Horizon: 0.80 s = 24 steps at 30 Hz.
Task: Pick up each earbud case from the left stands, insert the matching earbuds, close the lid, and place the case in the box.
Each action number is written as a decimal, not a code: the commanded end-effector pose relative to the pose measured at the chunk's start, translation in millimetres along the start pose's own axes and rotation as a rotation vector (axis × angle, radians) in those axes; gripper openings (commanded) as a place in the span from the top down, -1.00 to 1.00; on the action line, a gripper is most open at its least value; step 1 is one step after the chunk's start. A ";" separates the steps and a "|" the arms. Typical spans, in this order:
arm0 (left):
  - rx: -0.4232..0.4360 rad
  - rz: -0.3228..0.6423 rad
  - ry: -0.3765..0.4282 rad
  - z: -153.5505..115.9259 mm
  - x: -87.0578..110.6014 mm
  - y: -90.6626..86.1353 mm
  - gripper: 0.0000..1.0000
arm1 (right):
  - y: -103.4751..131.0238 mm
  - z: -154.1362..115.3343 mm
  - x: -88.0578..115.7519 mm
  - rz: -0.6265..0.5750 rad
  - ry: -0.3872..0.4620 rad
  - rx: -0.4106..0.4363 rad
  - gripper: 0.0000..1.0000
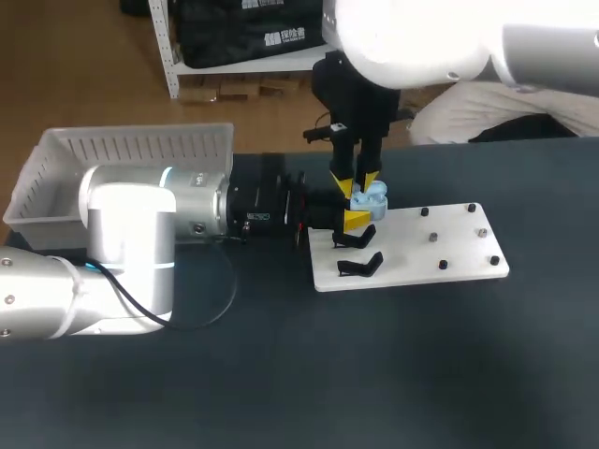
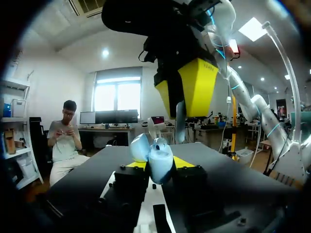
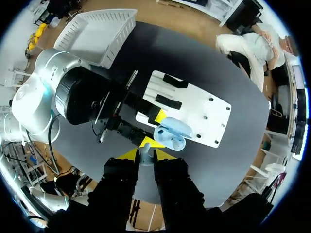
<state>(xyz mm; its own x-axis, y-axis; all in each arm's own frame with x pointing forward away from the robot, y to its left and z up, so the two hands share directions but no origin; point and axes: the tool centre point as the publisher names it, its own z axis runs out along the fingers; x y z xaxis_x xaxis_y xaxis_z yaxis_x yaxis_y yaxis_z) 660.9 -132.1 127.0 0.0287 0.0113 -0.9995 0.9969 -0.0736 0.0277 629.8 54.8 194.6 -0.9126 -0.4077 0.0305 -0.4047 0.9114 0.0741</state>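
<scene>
My left pincer (image 2: 156, 163) is pinching the light blue earbud case (image 2: 160, 159). One yellow tip presses on each side of it. The case sits up between my fingers, and its lid (image 2: 140, 147) is tipped open. I hold the case just over the near left end of the white board (image 1: 440, 245), a bit above it. My right pincer (image 3: 146, 154) hangs right over the case and points down at it. Its two yellow tips are close together, and they squeeze a small pale earbud (image 3: 145, 158) between them. The earbud is just above the open case, and I cannot tell if it touches the case. On the white board, just beside my left pincer, there are two black stands (image 1: 360, 266), one behind the other. At the other end of the board, small dark pegs (image 1: 434, 238) stick up, well apart from the case. The board lies flat on the dark table (image 1: 374, 374). The white box (image 1: 140, 148) with ribbed walls sits at the far left of the table, behind my left arm and well apart from the board.
</scene>
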 end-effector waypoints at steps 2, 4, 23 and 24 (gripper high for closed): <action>-0.004 0.004 -0.004 0.0 0.8 -0.8 1.00 | 2.9 2.9 2.8 0.006 -0.004 0.002 1.00; -0.004 0.004 -0.004 0.0 0.8 -0.8 1.00 | 2.1 3.8 4.0 0.010 -0.004 0.002 1.00; -0.004 0.004 -0.004 0.0 0.8 -0.8 1.00 | -5.6 7.6 3.5 0.040 -0.017 -0.006 1.00; -0.004 0.004 -0.004 0.0 0.8 -0.8 1.00 | -5.9 7.7 3.2 0.041 -0.018 -0.006 1.00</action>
<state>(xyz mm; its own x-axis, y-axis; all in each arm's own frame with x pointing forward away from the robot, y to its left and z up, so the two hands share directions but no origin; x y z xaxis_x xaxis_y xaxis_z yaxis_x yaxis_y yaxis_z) 660.9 -132.1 127.0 0.0286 0.0113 -0.9995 0.9969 -0.0736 0.0277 631.5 50.8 187.6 -0.9281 -0.3716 0.0247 -0.3688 0.9262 0.0781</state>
